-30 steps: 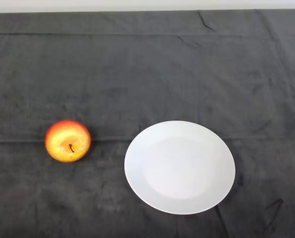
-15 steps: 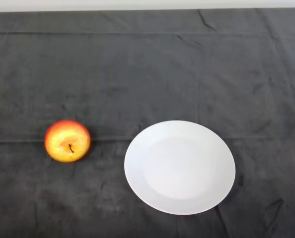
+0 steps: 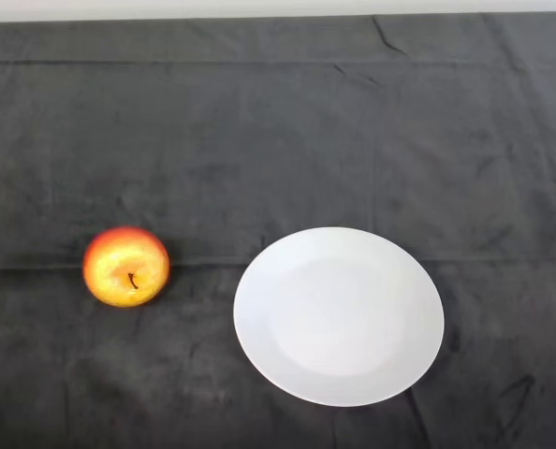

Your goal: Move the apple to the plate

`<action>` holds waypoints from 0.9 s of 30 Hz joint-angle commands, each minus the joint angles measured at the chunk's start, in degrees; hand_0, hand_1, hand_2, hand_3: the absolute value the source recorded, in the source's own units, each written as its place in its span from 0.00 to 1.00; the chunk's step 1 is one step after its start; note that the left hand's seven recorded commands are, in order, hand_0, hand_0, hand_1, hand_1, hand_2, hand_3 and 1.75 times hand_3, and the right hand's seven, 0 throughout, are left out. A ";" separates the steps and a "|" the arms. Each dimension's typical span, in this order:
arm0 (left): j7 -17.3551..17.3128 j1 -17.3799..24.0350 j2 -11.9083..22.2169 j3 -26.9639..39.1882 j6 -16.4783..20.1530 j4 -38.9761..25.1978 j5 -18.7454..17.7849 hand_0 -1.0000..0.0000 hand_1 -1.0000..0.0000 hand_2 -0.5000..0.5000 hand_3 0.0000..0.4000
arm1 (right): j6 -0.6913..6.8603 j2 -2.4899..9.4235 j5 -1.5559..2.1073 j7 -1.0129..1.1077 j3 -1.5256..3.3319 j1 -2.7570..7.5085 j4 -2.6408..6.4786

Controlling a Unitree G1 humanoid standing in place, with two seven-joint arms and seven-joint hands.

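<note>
1. From my head view I see the apple (image 3: pixel 126 267) sitting on the dark cloth (image 3: pixel 278 131) at the left side of the table, red and yellow, its stem facing up toward the camera.
2. The white plate (image 3: pixel 339 315) lies to the right of the apple, near it but not touching (a strip of cloth shows between them); nothing rests on it.
3. I cannot tell the state of the left hand, since no part of the robot shows in my view.
4. The apple is not yet on the plate.
</note>
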 commanded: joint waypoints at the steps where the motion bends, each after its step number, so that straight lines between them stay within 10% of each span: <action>1: -0.44 3.10 -1.52 -1.70 1.22 -2.72 1.58 1.00 1.00 0.50 0.00 | -0.34 -1.28 0.80 0.27 -0.88 -0.65 0.03; 27: 0.77 6.72 -7.13 -17.11 9.49 -12.28 11.75 1.00 1.00 0.50 0.00 | -0.38 -0.93 0.90 -0.08 -0.89 -0.35 -0.76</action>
